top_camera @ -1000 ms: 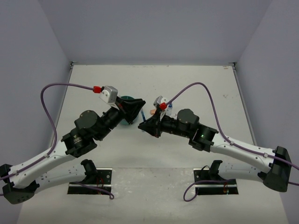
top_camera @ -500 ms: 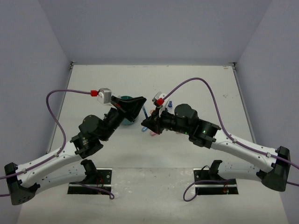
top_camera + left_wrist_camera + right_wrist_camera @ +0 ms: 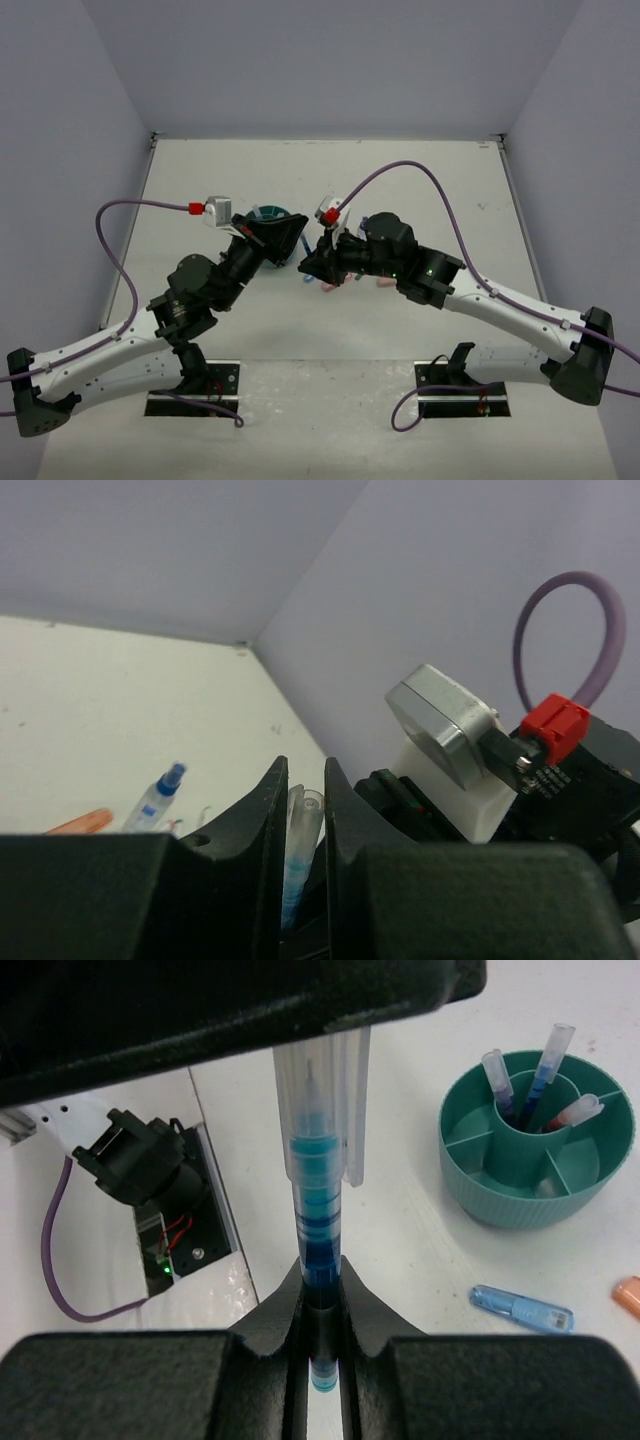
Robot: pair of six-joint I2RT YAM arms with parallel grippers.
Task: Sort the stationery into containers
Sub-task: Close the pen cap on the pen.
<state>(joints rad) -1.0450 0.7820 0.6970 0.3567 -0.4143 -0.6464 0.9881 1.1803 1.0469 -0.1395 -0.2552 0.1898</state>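
Observation:
A blue pen (image 3: 318,1210) hangs above the table between both grippers. My right gripper (image 3: 320,1270) is shut on its blue barrel. The pen's clear cap (image 3: 322,1090) covers the tip end and runs up into my left gripper (image 3: 305,780), which is shut on it; the cap (image 3: 303,825) shows between those jaws. In the top view the left gripper (image 3: 298,238) and the right gripper (image 3: 308,262) are a little apart, with the pen showing between them. The teal organizer (image 3: 500,1205) stands on the table with three pens (image 3: 545,1070) upright in its central cup. It is partly hidden behind the left gripper in the top view (image 3: 268,213).
A light-blue marker (image 3: 522,1307) and an orange marker (image 3: 630,1295) lie on the table near the organizer. A blue-capped clear bottle (image 3: 160,792) and an orange marker (image 3: 82,822) lie beyond the left jaws. Pink items (image 3: 335,284) lie under the right arm.
Both wrists have swung a little to the left and the right arm has reached further in. Both grips look the same as before.

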